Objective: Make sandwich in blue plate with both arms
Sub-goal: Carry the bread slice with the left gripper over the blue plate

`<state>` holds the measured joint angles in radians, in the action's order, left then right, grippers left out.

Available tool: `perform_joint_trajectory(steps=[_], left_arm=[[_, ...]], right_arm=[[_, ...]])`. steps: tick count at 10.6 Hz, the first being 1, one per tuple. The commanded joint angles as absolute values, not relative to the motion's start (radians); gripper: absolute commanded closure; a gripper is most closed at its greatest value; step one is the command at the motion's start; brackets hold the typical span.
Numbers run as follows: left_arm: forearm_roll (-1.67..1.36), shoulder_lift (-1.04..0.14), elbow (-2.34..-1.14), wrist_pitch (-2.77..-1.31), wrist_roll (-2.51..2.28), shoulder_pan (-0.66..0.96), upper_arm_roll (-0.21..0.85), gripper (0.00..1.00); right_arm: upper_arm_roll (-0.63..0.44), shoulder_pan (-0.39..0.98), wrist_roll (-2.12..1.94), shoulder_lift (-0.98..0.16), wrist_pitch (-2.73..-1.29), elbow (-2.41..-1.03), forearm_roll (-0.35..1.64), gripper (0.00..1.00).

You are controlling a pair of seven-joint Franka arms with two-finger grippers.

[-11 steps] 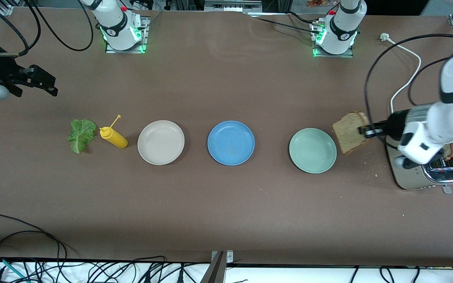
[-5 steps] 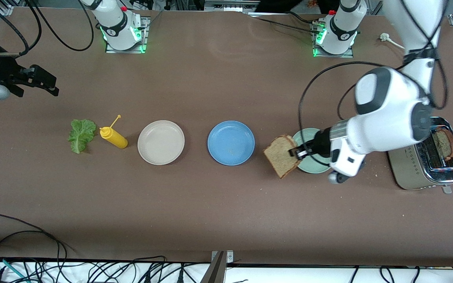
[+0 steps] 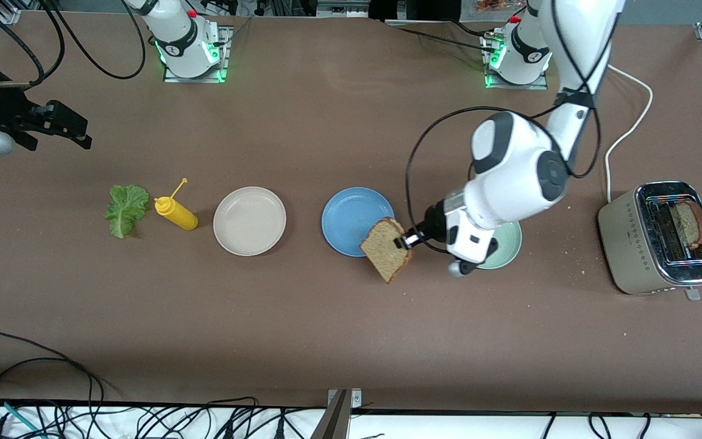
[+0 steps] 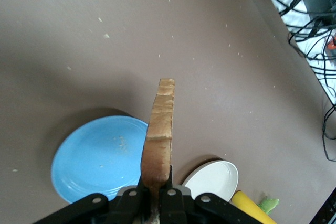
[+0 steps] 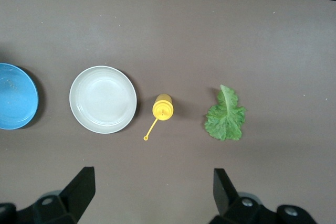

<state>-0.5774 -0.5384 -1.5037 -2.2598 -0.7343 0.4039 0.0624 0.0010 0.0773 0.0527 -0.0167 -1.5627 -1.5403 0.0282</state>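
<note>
The tabletop (image 3: pixel 302 329) is a matte brown surface, evenly lit, with scattered pale crumbs. Along its edge nearest the front camera runs a white strip carrying tangled black cables (image 3: pixel 34 390). A metal bracket (image 3: pixel 343 399) sits mid-edge.

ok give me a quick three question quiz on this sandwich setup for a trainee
1. True or false: the left gripper is shut on the square slice of brown wholegrain bread.
2. Multiple choice: the held slice hangs over the edge of which dish? A) round beige-white plate B) round medium-blue plate C) round pale green plate
3. Fill in: a second slice of bread sits in the silver ____ at the left arm's end of the table.

Key: 1 true. 2 B. 3 toaster. The right gripper waits open, above the ruffled green lettuce leaf and yellow squeeze bottle.
</note>
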Motion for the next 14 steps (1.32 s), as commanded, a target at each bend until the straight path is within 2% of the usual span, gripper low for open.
perform_joint_trajectory(steps=[1, 14], left_arm=[[-0.615, -0.577, -1.558, -2.35, -0.762, 0.506, 0.044, 1.0], [-0.614, -0.652, -1.548, -2.399, -0.821, 0.601, 0.044, 1.0]], right_arm=[[0.002, 0.072, 0.052, -0.025, -1.555, -1.517, 0.046, 0.0], [0.0, 0.071, 0.052, -0.025, -1.555, -1.517, 0.051, 0.0]])
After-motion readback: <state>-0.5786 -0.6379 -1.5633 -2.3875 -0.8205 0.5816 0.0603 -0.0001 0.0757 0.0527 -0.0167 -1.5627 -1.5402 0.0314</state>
